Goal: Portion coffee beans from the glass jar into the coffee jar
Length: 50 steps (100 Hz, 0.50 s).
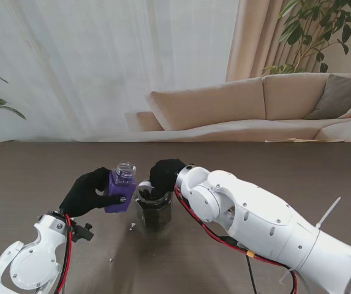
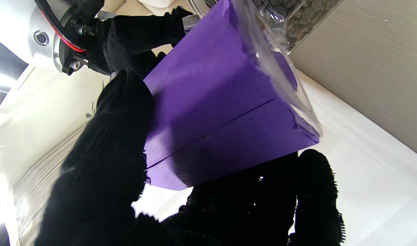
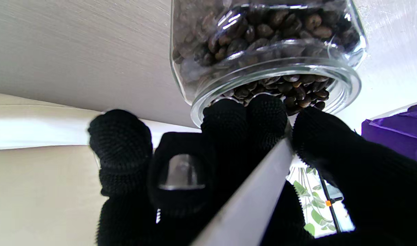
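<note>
The glass jar (image 1: 155,213) of dark coffee beans stands on the table in front of me, its mouth uncovered (image 3: 263,44). My right hand (image 1: 165,174) is over that mouth, shut on a flat metal scoop handle (image 3: 249,198); the fingertips (image 3: 266,112) reach the rim and the scoop's end is hidden. My left hand (image 1: 86,193) is shut on the purple-wrapped coffee jar (image 1: 121,191), holding it lifted and slightly tilted just left of the glass jar, its clear neck uncapped. In the left wrist view the purple jar (image 2: 222,112) fills the frame, with the glass jar (image 2: 297,20) behind it.
Two small white bits (image 1: 132,226) (image 1: 111,260) lie on the brown table near the jars. A beige sofa (image 1: 255,104) runs along the table's far edge. My right forearm (image 1: 267,226) crosses the near right part of the table.
</note>
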{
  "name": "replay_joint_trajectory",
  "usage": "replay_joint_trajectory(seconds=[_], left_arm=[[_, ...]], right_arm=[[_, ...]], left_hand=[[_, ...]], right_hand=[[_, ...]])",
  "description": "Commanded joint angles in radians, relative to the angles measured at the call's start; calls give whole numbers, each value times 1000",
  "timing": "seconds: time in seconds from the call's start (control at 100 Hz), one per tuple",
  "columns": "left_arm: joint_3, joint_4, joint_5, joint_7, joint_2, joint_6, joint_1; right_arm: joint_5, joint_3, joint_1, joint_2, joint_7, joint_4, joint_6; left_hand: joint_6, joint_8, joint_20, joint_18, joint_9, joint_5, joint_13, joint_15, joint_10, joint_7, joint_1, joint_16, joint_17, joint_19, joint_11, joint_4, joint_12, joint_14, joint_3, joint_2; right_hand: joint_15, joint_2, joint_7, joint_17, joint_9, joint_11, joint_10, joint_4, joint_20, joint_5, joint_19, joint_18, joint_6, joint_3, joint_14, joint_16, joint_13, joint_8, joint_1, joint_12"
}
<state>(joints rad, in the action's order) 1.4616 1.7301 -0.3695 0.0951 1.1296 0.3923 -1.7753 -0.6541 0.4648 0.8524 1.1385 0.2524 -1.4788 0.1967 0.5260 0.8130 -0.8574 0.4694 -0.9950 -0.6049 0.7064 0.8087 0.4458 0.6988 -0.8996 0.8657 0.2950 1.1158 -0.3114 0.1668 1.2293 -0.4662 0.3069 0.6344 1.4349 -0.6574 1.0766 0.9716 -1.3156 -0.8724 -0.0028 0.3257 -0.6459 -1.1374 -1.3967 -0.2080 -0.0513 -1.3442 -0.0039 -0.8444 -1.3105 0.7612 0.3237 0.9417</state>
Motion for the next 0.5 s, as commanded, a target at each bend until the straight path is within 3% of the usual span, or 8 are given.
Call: replay_joint_trajectory(seconds=[0.0, 0.49], left_arm=[[-2, 1, 5, -20, 4, -2, 2], [-5, -3, 5, -25, 2, -7, 5]], right_arm=[[-4, 3, 2, 1, 18, 3, -2], [82, 17, 10, 6, 40, 4, 47]], left_hand=[[-42, 64, -16, -57, -78, -86, 20, -7, -76, 394, -195, 7, -29, 47, -73, -69, 21, -37, 338, -134], [-41, 64, -17, -56, -79, -88, 22, -6, -74, 393, -195, 8, -29, 48, -73, -69, 20, -39, 337, -134]], right_hand=[[51, 28, 5, 47, -76, -9, 76, -23, -29, -39, -41, -25, 63, -16, -96, -19, -11, 8, -1, -7], [136, 36, -1, 116, -127, -43, 94, -81, -35, -104, -100, -65, 112, -37, -86, -57, -8, 25, -8, 6]])
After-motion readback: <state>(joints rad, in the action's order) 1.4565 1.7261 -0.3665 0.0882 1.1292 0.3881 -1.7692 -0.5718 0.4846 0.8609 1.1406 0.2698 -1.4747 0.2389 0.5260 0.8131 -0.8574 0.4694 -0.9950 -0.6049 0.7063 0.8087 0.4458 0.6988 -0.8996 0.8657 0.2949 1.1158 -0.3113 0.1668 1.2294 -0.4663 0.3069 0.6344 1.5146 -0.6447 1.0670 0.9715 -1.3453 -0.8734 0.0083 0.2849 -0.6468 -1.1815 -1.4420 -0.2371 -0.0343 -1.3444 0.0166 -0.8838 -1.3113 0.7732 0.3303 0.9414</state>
